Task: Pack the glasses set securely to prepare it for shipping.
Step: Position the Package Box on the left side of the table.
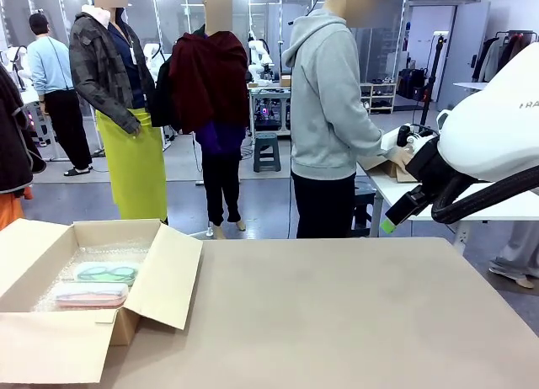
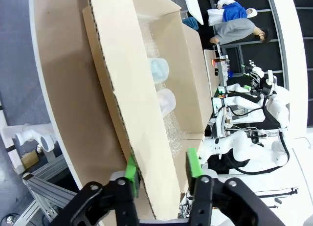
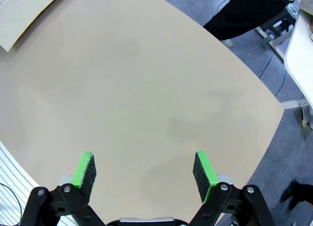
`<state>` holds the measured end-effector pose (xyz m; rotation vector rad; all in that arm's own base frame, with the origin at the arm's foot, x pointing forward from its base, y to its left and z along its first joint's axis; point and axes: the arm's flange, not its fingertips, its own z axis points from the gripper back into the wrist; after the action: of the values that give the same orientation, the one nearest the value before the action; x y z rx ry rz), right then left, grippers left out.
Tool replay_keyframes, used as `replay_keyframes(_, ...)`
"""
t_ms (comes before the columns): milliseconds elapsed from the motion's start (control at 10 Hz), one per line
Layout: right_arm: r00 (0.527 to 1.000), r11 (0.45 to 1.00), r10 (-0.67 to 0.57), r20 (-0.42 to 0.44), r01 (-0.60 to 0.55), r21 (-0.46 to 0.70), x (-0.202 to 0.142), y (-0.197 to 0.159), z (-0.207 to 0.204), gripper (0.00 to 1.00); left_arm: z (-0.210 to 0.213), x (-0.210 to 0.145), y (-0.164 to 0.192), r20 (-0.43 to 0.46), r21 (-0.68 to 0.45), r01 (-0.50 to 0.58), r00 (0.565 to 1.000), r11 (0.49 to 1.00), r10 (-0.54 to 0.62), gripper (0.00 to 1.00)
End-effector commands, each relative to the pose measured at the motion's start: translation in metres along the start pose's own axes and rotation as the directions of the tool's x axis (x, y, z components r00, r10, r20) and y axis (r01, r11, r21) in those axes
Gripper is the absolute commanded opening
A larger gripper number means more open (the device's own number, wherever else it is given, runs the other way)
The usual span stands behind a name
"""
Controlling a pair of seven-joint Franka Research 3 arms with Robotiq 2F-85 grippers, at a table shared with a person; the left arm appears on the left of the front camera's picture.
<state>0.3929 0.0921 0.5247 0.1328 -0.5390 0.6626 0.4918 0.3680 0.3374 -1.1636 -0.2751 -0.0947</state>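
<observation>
An open cardboard box [image 1: 160, 279] stands at the table's left, lined with bubble wrap [image 1: 126, 254]. Inside lie the mint-green case [image 1: 105, 274] showing spectacles and, nearer me, the pinkish case [image 1: 91, 295]. In the left wrist view both cases, mint [image 2: 157, 69] and pale [image 2: 165, 101], lie on the bubble wrap [image 2: 171, 133]. My left gripper [image 2: 162, 166] is open, and a box flap [image 2: 127, 89] runs between its green pads; I cannot tell whether they touch it. My right gripper [image 1: 394, 216] hangs above the table's far right edge. It is open [image 3: 144, 169] over bare tabletop, holding nothing.
The beige table [image 1: 354, 322] stretches right of the box. A person in a grey hoodie [image 1: 328, 111] stands beyond the far edge, turned towards a white side table [image 1: 505, 208]. A corner of a box flap [image 3: 24, 11] shows in the right wrist view.
</observation>
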Motion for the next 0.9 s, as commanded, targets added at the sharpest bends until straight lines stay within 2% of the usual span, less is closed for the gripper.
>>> replay_keyframes(0,1.0,1.0,-0.008,-0.008,0.008,-0.007,0.001,0.002,0.0,1.0,0.01,-0.003,-0.004,-0.011,0.072,0.013,1.0,0.997,-0.013,0.77)
replay_keyframes(100,1.0,1.0,-0.008,-0.008,0.008,-0.007,0.001,0.002,0.0,1.0,0.015,-0.002,-0.004,-0.001,0.097,0.011,1.0,0.995,-0.011,1.0)
replay_keyframes(200,1.0,1.0,-0.008,-0.008,0.008,-0.007,0.001,0.002,0.0,1.0,0.025,-0.002,-0.006,-0.002,0.166,0.025,1.0,0.986,-0.025,1.0)
replay_keyframes(400,1.0,1.0,-0.008,-0.008,0.008,-0.007,0.001,0.002,0.0,1.0,0.047,0.001,-0.015,0.02,0.213,0.052,0.998,0.976,-0.058,1.0)
replay_keyframes(600,1.0,1.0,-0.008,-0.008,0.008,-0.007,0.001,0.002,0.0,1.0,0.044,0.0,-0.025,0.011,0.181,0.107,0.994,0.978,-0.11,1.0)
replay_keyframes(700,1.0,1.0,-0.008,-0.008,0.008,-0.007,0.001,0.002,0.0,1.0,0.048,0.007,-0.014,0.029,0.19,0.034,0.999,0.981,-0.04,1.0)
replay_keyframes(800,1.0,1.0,-0.008,-0.008,0.008,-0.007,0.001,0.002,0.0,1.0,0.048,0.007,-0.014,0.029,0.19,0.034,0.999,0.981,-0.04,1.0)
